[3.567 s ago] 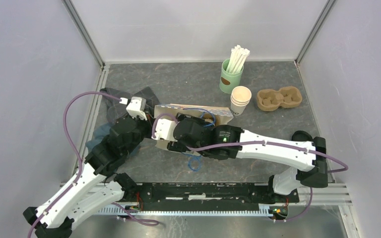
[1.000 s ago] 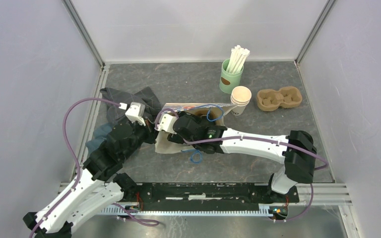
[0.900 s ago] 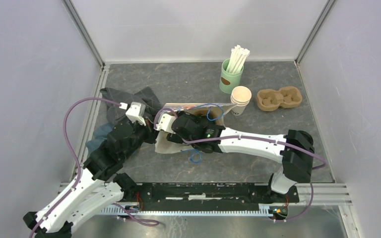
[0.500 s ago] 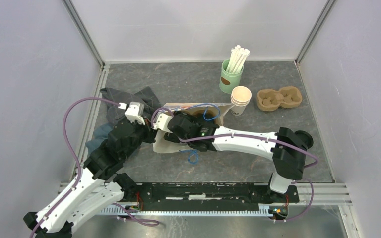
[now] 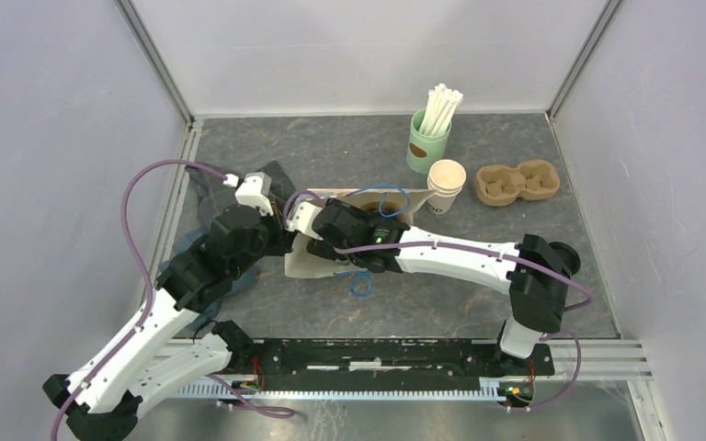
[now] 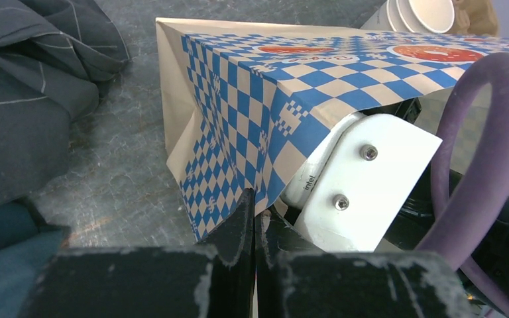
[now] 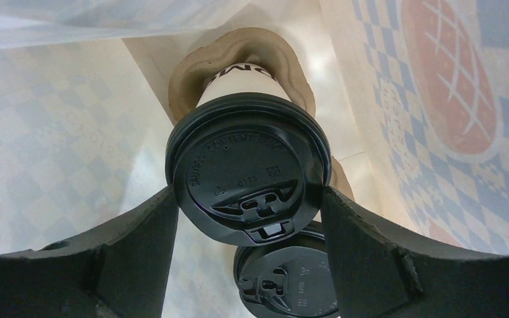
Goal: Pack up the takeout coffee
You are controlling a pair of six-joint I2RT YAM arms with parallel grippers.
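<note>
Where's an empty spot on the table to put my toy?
Bare table behind the bag, left of the straw cup, and in front of the carrier. Crowded at the bag, where left arm and right arm meet.

**Legible marks.**

- **(a)** The word "intel", in small dark letters, stands on the white camera body [image 6: 313, 180], just above and to the right of the pressed-together tips of the left gripper [image 6: 252, 211].
- **(b)** The black lid [image 7: 247, 173], clasped between the fingers of the right gripper [image 7: 247, 195], carries an arc of raised lettering, a small triangle sign and a few digits. The lettering reads "CAUTION CONTENTS HOT".
- **(c)** Black capitals on the cup [image 7: 245, 86], beyond that lid, are only partly in view.
- **(d)** The paper bag [image 6: 238, 119], pinched by the left gripper, bears red oval emblems with white script, which is illegible.
</note>
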